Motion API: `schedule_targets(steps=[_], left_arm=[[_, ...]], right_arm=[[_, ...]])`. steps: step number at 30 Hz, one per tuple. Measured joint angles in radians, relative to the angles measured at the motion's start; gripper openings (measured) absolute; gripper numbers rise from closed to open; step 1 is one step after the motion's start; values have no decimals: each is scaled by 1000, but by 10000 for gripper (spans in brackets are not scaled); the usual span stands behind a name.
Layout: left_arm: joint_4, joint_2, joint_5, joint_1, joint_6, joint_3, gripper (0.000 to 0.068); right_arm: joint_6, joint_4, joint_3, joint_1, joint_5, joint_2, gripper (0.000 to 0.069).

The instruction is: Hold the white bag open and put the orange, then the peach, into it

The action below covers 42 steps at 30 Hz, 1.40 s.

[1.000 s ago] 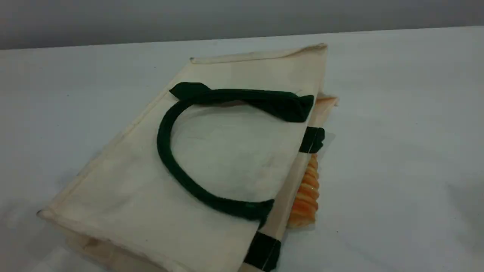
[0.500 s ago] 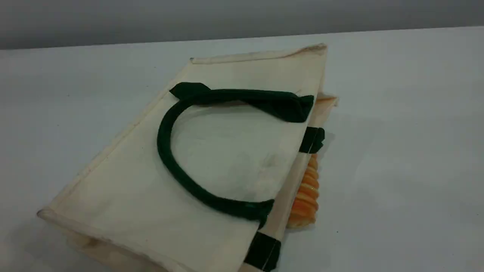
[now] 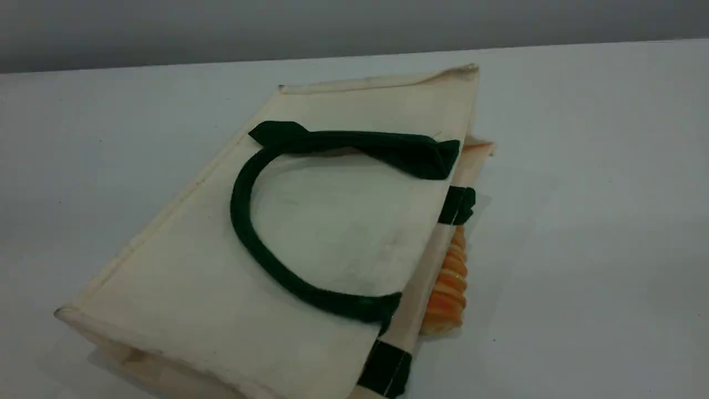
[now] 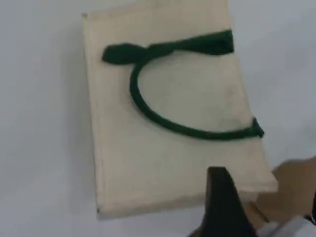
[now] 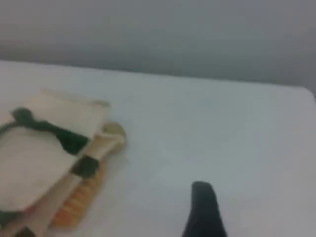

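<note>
Lying flat mid-worktop (image 3: 581, 166), the white bag (image 3: 221, 288) is closed, green handle (image 3: 243, 221) on top; a ridged bread roll (image 3: 448, 288) touches its rim. Both hands, spread wide, hold nothing.

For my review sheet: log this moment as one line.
white bag: flat on table, shut | bread roll: at bag's rim | orange, peach: unseen | left gripper, right gripper: empty

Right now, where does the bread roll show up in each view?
Scene view: the roll pokes out from under the bag's right edge, lower centre-right.
Left wrist view: not in it; the bag shows, with a brown object at lower right.
Right wrist view: lower left, beside the bag, roll at.
Shared landmark: the green handle.
</note>
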Motion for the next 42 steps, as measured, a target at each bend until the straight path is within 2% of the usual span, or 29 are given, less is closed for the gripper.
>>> schedule_targets(steps=[5,12,14,21,24,33,42], left_arm=[[56,-183,-62,0,-50,135,386],[241,-407,-60,0,-207,234,386],[266,-455,-59,0,-237,264,386],[264,-524,-9,0,-256,361,386],[264,-524,-43,0,-255,362,386],[313,-524,-38,0,-252,364,386],[311,-524,-38,0,-251,364,386]], right_arm=[[14,-3,90,0,-7,-16,461],[23,-20,155,0,-76,-16,461],[23,-21,155,0,-83,-16,461],[23,-24,175,0,-81,-16,461],[23,-25,173,0,-85,-16,461],[23,-25,173,0,-84,-16,461],[23,-25,173,0,-84,-16,460]])
